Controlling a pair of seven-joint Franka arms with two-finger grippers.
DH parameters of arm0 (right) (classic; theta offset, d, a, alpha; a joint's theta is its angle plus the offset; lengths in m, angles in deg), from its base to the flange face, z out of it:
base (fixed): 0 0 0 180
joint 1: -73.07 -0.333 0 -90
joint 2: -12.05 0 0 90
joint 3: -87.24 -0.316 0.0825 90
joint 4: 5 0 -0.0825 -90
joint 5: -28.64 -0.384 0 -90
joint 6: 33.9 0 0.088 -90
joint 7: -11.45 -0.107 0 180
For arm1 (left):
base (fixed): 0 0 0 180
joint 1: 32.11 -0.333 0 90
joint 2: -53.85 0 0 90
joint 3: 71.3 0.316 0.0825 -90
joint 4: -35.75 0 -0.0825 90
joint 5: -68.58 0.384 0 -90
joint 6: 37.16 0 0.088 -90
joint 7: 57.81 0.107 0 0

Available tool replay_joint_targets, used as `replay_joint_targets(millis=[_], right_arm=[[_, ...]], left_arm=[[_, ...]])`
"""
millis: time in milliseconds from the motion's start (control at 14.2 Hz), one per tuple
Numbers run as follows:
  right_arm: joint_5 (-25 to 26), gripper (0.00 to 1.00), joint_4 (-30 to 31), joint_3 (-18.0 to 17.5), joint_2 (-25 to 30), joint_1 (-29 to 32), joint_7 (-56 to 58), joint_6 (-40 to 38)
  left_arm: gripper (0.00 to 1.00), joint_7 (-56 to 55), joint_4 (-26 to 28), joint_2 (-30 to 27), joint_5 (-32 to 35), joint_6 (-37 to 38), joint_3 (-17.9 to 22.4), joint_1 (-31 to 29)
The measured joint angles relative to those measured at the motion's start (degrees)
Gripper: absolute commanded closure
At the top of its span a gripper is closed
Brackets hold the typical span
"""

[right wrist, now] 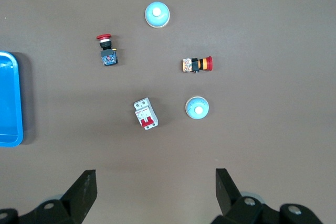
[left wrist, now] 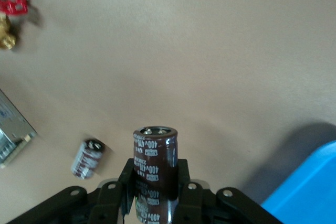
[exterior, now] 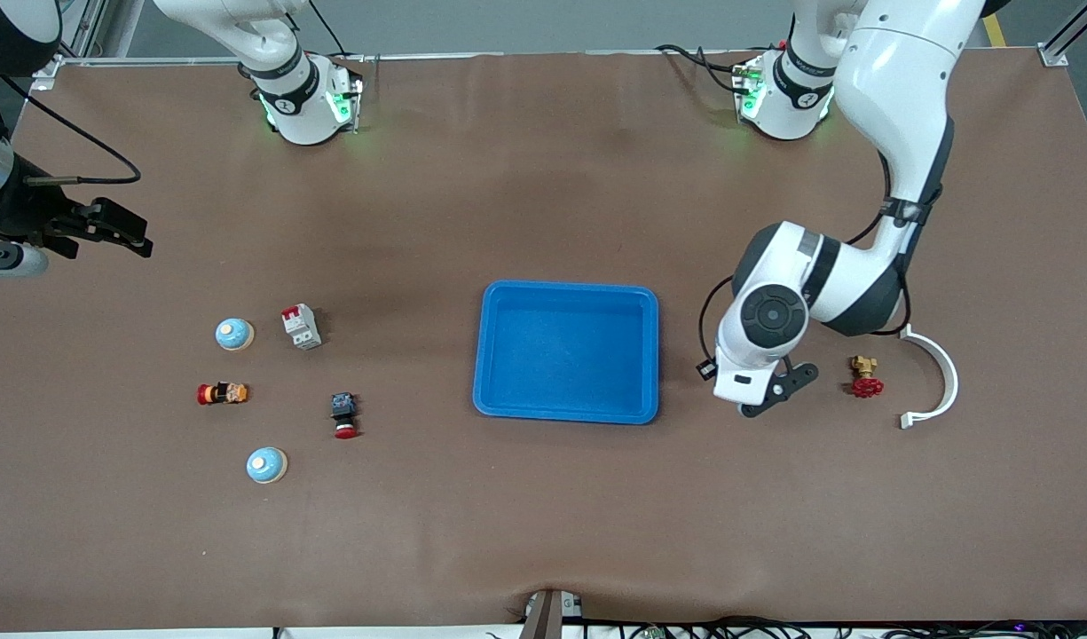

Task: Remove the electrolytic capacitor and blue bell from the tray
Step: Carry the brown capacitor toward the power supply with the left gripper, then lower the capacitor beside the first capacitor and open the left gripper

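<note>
My left gripper (left wrist: pixel 155 176) is shut on a dark brown capacitor (left wrist: pixel 155 153), gripped by its sides with the top end sticking out past the fingers. It hangs over the table between the blue tray (exterior: pixel 568 293) and the red valve (exterior: pixel 865 377); in the front view the left arm's wrist hides the capacitor. A second capacitor (left wrist: pixel 87 158) lies on the table close by. Two light-blue bells (exterior: pixel 234 334) (exterior: pixel 266 465) stand toward the right arm's end; the right wrist view shows them too (right wrist: pixel 197 108) (right wrist: pixel 157 14). My right gripper (exterior: pixel 117 231) (right wrist: pixel 156 179) waits open and holds nothing.
Near the bells are a white and red circuit breaker (exterior: pixel 301 326) and two red push buttons (exterior: pixel 222 393) (exterior: pixel 344 415). A white curved bracket (exterior: pixel 938 373) lies beside the valve. A silver box (left wrist: pixel 11 129) lies near the second capacitor. The tray's corner (left wrist: pixel 310 192) is close to my left gripper.
</note>
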Motion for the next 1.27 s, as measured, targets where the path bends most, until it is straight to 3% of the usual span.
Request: replay_joint_targets(millis=[423,704,916,1268], right_arm=[[0.2,0.0,-0.5,0.4,0.3,1.0,3.6,-0.2],[0.2,0.0,-0.8,0.6,0.4,2.3,5.4,-0.2],[0.2,0.0,-1.8,0.6,0.4,2.3,5.4,-0.2],[0.2,0.0,-2.2,0.5,0.4,2.3,5.6,-0.3]], left_arm=[[1.0,19.1,4.0,-2.8,0.1,-2.5,0.0,-4.2],[1.0,30.0,8.1,-3.0,0.2,-9.0,0.0,-6.1],[1.0,35.2,11.4,-3.0,0.2,-15.1,0.0,-9.0],[1.0,37.6,13.2,-3.0,0.2,-19.0,-0.1,-10.4]])
